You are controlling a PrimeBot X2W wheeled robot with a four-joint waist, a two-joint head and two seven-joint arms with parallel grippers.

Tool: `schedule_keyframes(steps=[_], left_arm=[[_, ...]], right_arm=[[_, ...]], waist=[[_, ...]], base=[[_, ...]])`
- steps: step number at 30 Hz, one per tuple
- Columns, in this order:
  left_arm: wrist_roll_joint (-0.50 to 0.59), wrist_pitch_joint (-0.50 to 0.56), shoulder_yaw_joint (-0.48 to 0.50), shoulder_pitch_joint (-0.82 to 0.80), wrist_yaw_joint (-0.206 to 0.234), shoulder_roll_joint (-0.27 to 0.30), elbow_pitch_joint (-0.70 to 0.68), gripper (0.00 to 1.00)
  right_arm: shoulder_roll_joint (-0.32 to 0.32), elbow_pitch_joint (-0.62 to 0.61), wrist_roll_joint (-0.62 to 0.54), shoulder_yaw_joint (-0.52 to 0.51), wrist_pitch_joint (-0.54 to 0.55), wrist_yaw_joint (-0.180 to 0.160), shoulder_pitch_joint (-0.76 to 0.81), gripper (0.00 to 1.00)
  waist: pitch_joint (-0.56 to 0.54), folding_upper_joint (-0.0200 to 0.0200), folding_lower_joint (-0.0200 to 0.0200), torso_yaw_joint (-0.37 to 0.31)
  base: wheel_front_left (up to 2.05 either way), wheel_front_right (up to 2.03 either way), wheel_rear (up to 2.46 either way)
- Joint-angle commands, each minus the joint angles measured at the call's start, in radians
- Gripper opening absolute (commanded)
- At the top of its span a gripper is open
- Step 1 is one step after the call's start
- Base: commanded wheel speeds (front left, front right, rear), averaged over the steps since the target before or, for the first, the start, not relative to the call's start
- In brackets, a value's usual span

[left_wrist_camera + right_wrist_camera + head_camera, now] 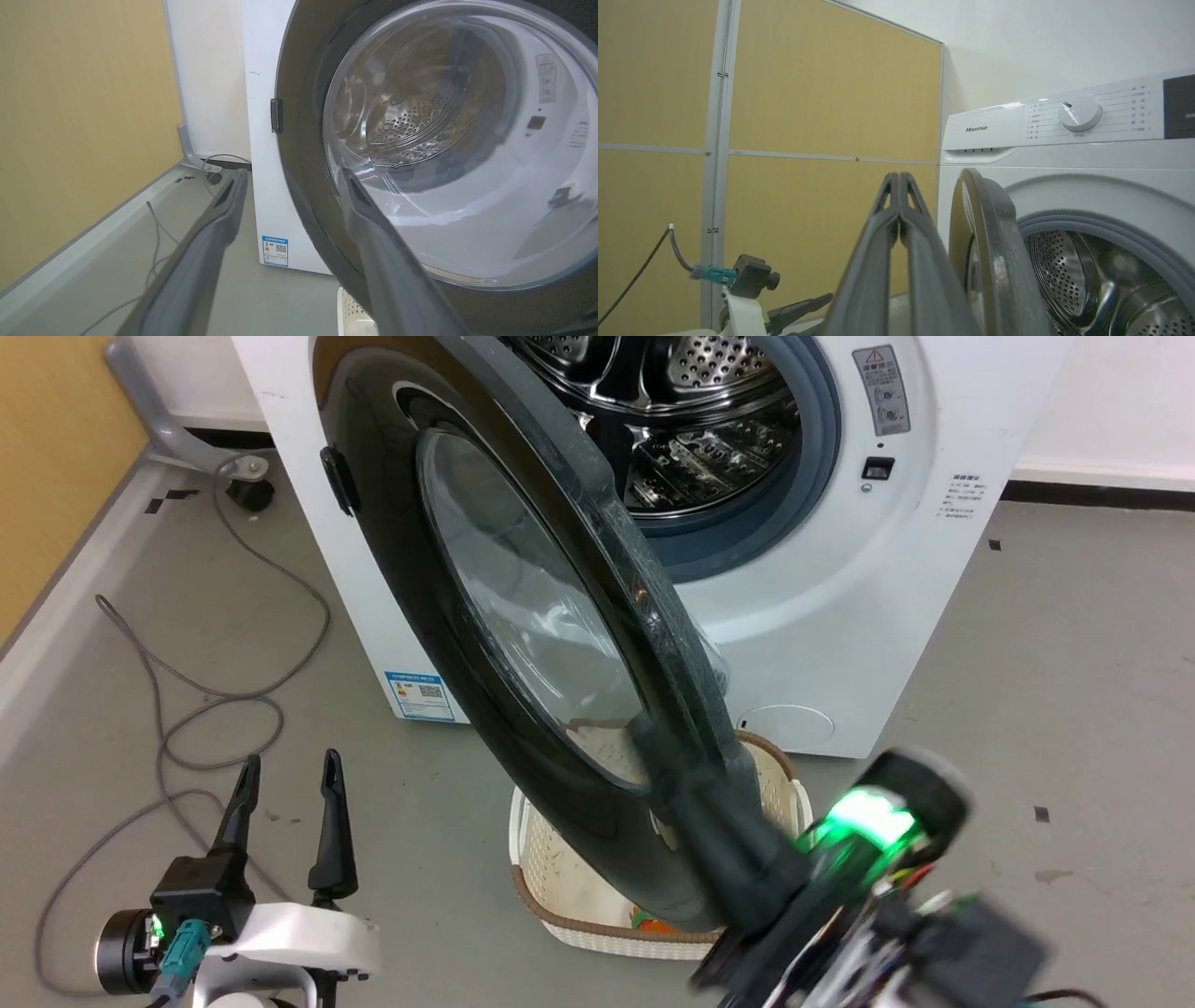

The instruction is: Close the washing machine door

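Note:
The white washing machine (822,616) stands at the back with its steel drum (691,420) exposed. Its door (411,607), black-rimmed with a bulging glass centre (523,607), hangs half open, swung out toward me. My right gripper (653,737) is shut with nothing held, its blurred fingers moving in front of the door's outer face near its lower edge. In the right wrist view the shut gripper (899,179) rises just left of the door's rim (985,233). My left gripper (289,803) stands open low at the left, apart from the door. From the left wrist, that gripper (294,176) looks at the door (299,154).
A cream perforated basket (551,868) sits on the floor under the door's lower edge. A grey cable (187,709) loops over the floor at the left. A yellow wall panel (47,457) with a grey skirting runs along the left side. Grey floor lies open to the right.

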Motion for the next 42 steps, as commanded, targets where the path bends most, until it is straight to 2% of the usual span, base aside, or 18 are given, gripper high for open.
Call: schedule_keyframes(steps=[1,6,10,20,28,34,42], left_arm=[[0.006,-0.005,0.004,0.008,-0.003,-0.006,-0.003,1.00],[0.006,-0.005,0.005,-0.001,-0.005,-0.010,-0.007,1.00],[0.004,-0.005,0.006,-0.011,-0.005,-0.012,-0.008,1.00],[-0.001,-0.005,0.008,-0.024,-0.003,-0.015,-0.014,1.00],[-0.017,-0.005,-0.006,-0.043,0.007,-0.015,-0.031,1.00],[-0.030,-0.005,-0.029,-0.072,0.018,-0.015,-0.050,1.00],[-0.040,-0.005,-0.059,-0.121,0.036,-0.016,-0.078,1.00]], right_arm=[[-0.019,0.016,-0.002,0.027,-0.003,0.001,0.012,0.00],[-0.102,0.090,-0.088,0.159,-0.003,0.001,0.012,0.00],[-0.130,0.161,-0.126,0.166,-0.003,0.001,0.024,0.00],[-0.143,0.273,-0.143,-0.005,-0.003,0.001,0.037,0.00],[-0.123,0.316,-0.146,-0.184,-0.003,0.001,0.003,0.00],[-0.116,0.370,-0.134,-0.324,-0.003,0.001,-0.079,0.00],[-0.140,0.450,-0.145,-0.414,-0.003,0.001,-0.234,0.00]], waist=[[0.003,0.0000,0.0000,0.000],[0.019,0.0000,0.0000,0.003],[0.037,0.0000,0.0000,0.007],[0.079,0.0000,0.0000,0.015],[0.130,0.0000,0.0000,0.019],[0.192,0.0000,0.0000,0.020],[0.275,0.0000,0.0000,0.019]], base=[[0.00,0.00,0.00],[0.00,0.00,0.00],[0.00,0.00,0.00],[0.00,0.00,0.00],[0.00,0.00,0.00],[0.00,0.00,0.00],[0.00,0.00,0.00]])
